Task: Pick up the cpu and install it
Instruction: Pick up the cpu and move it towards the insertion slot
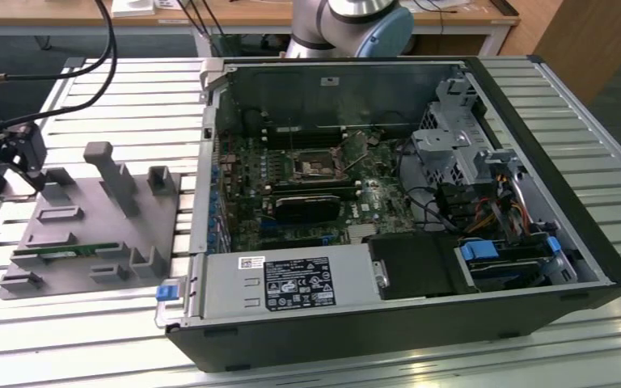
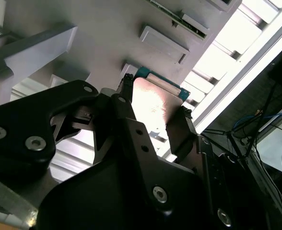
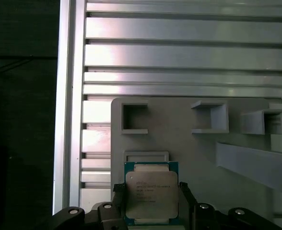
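The cpu [image 3: 151,194] is a small flat square chip with a silver-grey top and a green rim. In both wrist views it sits between my gripper's [image 3: 151,190] two dark fingers [image 3: 118,194], which press on its opposite edges. In the second wrist view the cpu's shiny face [image 2: 153,108] sits just over the grey fixture plate [image 2: 107,33]. In the exterior view my gripper [image 1: 14,158] hangs over that plate's [image 1: 84,218] end at the exterior view's left, well away from the open computer case [image 1: 397,242]. The chip is lifted off the plate.
The case lies open on a slatted aluminium table [image 1: 127,97], its motherboard socket [image 1: 316,167] exposed near the middle. A green memory stick [image 1: 68,252] lies on the fixture plate, which carries tall posts [image 1: 111,174] and small pockets [image 3: 134,117]. The arm's base [image 1: 354,24] stands behind the case.
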`<control>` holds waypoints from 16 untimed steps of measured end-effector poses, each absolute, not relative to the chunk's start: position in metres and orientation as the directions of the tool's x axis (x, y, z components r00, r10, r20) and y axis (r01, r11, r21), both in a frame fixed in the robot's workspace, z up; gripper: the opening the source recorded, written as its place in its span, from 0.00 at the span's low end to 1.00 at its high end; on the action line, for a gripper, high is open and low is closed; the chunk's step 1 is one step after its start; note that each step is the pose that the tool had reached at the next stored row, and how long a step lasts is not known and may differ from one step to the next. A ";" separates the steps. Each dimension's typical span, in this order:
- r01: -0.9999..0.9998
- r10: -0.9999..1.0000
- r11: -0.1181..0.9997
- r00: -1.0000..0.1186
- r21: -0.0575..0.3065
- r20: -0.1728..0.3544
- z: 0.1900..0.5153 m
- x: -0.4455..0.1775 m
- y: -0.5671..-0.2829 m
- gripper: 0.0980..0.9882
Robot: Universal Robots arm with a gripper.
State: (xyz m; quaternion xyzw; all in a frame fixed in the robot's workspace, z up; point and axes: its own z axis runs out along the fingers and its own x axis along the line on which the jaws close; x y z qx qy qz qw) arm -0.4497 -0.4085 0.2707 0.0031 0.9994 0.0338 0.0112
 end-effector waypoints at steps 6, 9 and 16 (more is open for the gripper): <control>0.005 0.007 0.998 -1.000 0.068 -0.022 0.275 -0.450 -0.408 0.48; 0.005 0.007 0.998 -1.000 0.068 -0.022 0.276 -0.450 -0.407 0.48; 0.005 0.007 0.998 -1.000 0.068 -0.022 0.280 -0.450 -0.406 0.48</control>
